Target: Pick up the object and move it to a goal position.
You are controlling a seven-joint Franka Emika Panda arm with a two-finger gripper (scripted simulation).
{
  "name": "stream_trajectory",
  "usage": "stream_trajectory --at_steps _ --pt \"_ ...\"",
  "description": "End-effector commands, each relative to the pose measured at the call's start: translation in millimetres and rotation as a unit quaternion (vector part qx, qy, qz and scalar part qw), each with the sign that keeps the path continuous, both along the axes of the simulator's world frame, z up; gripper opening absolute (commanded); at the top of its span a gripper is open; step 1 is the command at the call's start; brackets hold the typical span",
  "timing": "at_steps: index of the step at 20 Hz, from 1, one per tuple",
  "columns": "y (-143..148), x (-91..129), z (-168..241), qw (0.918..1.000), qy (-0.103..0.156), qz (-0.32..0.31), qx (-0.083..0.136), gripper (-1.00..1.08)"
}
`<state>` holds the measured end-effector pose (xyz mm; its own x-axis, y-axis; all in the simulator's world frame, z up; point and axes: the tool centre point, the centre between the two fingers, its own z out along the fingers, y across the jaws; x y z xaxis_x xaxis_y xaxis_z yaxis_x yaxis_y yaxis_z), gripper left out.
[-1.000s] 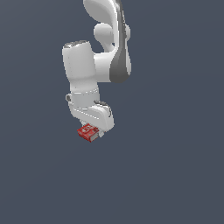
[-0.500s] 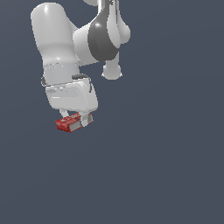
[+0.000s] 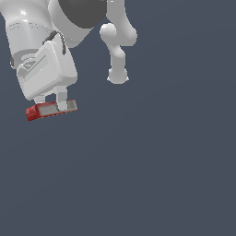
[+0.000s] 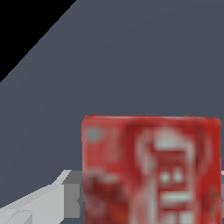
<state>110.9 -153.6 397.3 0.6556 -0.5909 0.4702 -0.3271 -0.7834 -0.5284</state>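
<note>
While carried toward a goal that shows nowhere in either view, held flat and clear of the grey floor, presumably so nothing drags. Red box up at the exterior view's left, under the white gripper. Fingers spread wide, clamped on the box across its short width.
</note>
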Motion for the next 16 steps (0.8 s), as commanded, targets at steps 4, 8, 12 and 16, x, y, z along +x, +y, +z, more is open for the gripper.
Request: stream_trajectory --at_steps 4,8,12,16 --pt "-18 -1 39 0.9992 -0.037 0.013 0.008 -1.00" --pt "-29 -2 59 0.9981 -0.057 0.020 0.012 -1.00" --pt "-36 -3 72 0.9972 -0.069 0.024 0.015 -1.00" --pt "-39 -4 76 0.9969 -0.072 0.025 0.016 -1.00"
